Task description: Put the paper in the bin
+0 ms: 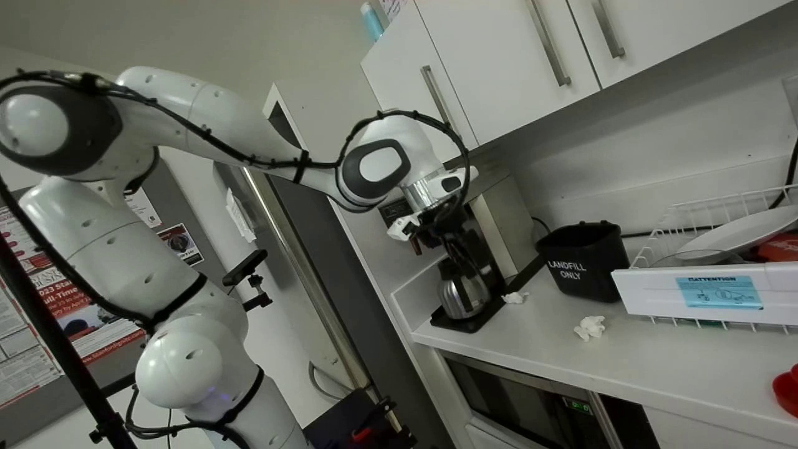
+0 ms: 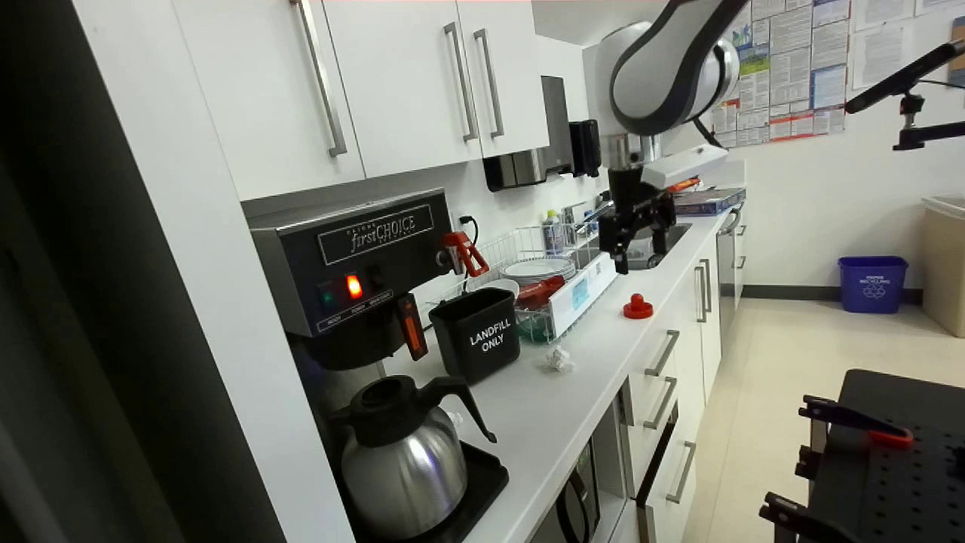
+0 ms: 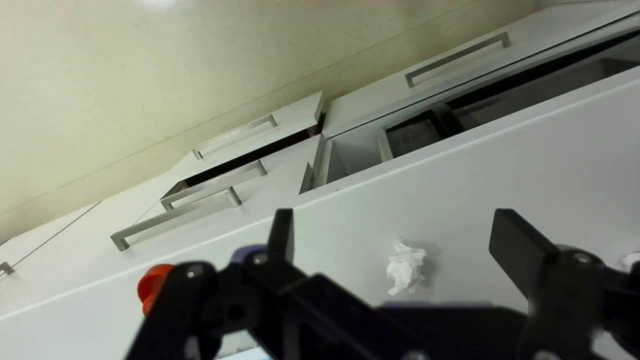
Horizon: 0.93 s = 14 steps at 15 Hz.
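Observation:
A crumpled white paper wad [image 1: 589, 327] lies on the counter in front of the bin; it also shows in an exterior view [image 2: 559, 360] and in the wrist view [image 3: 406, 267]. A second white wad [image 1: 515, 298] lies near the coffee machine; part of it shows at the right edge of the wrist view [image 3: 631, 259]. The black bin [image 1: 586, 280], marked "LANDFILL ONLY", stands upright at the back of the counter, also in an exterior view [image 2: 475, 335], out of the wrist view. My gripper [image 3: 395, 235] is open and empty above the counter, with the paper seen between its fingers, well beyond them.
The coffee machine [image 2: 347, 264] and steel carafe [image 2: 407, 471] stand on one side of the bin. A dish rack with a white-and-blue panel [image 1: 711, 293] stands on its other side. A red object [image 2: 637, 308] lies near the counter edge. Cabinets [image 1: 499, 75] hang above.

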Each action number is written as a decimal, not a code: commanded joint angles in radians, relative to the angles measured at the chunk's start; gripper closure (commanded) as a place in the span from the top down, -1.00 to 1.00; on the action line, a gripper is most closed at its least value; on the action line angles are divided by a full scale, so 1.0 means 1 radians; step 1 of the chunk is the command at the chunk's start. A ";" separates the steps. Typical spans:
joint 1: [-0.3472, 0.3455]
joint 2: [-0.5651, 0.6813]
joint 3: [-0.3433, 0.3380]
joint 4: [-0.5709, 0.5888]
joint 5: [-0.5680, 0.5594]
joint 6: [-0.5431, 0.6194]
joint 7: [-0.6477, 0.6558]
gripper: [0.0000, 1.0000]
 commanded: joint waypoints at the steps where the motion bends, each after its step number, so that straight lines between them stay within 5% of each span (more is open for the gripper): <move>1: -0.020 0.218 0.024 0.116 -0.114 0.042 0.158 1.00; 10: 0.009 0.225 -0.011 0.114 -0.101 0.036 0.134 1.00; 14: 0.017 0.311 -0.013 0.147 -0.059 0.197 0.146 1.00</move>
